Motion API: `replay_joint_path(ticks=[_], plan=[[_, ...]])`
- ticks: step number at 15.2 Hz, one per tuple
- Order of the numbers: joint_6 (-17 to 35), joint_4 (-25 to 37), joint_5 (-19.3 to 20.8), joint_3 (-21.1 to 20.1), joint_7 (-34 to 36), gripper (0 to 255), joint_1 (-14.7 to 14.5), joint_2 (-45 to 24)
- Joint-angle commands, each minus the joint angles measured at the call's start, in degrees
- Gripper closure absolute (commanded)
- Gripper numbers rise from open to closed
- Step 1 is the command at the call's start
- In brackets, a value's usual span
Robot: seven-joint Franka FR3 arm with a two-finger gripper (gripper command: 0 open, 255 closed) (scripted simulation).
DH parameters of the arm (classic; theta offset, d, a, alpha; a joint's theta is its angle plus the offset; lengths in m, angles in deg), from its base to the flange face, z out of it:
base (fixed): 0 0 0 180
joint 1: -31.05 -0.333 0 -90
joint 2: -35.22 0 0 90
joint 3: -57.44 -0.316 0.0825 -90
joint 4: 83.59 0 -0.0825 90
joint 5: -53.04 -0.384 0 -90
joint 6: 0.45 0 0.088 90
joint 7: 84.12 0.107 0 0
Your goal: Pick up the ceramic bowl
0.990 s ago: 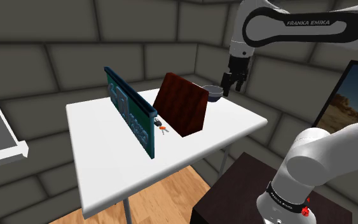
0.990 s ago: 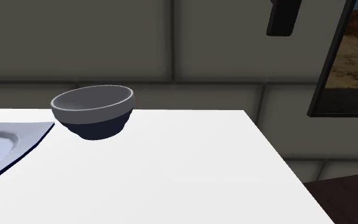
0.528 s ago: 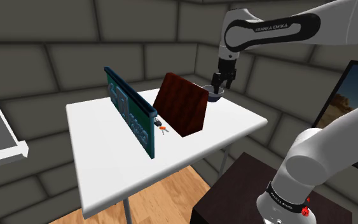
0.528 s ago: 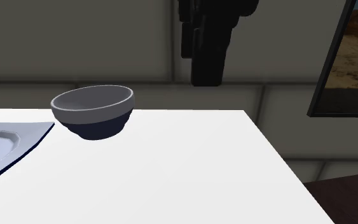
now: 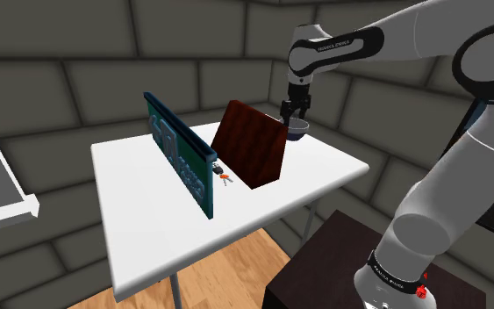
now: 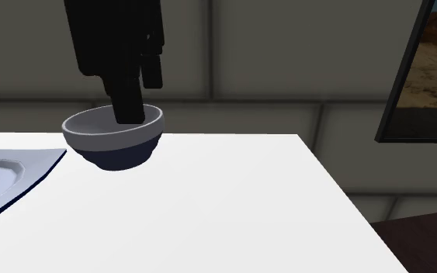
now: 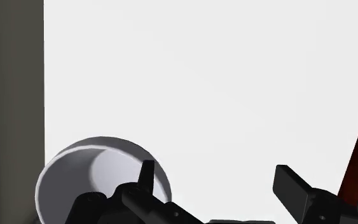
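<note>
The bowl [image 5: 299, 131] sits near the far corner of the white worktop [image 5: 148, 228], just past the dark red box [image 5: 254, 145], on the shoulder view's right. From the second exterior view it is pale grey inside and along the rim, and dark blue lower down. It stands upright on the worktop. The claw [image 5: 293, 116] hangs right over it, pointing down, with its fingers spread apart. In the wrist view one finger [image 7: 147, 178] is over the hollow of the bowl and the other is outside it, toward the red box, so the rim lies between them. That inner finger seems to dip below the rim, though I can't say whether it touches. A green board [image 5: 179, 162] stands on edge further along the worktop.
</note>
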Motion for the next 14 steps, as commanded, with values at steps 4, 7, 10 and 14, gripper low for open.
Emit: replay_joint_path(ticks=[4, 7, 10, 14], plan=[[1.98, 9.79, -1.52, 1.64, -2.98, 0, 0.91, -11.31], [2.95, 13.42, -2.33, 2.09, -4.13, 0, 1.51, -15.75], [5.16, 11.59, -2.33, 2.09, -3.96, 0, 1.55, -16.15], [7.78, 9.56, -2.36, 2.11, -3.76, 0, 1.6, -16.76]])
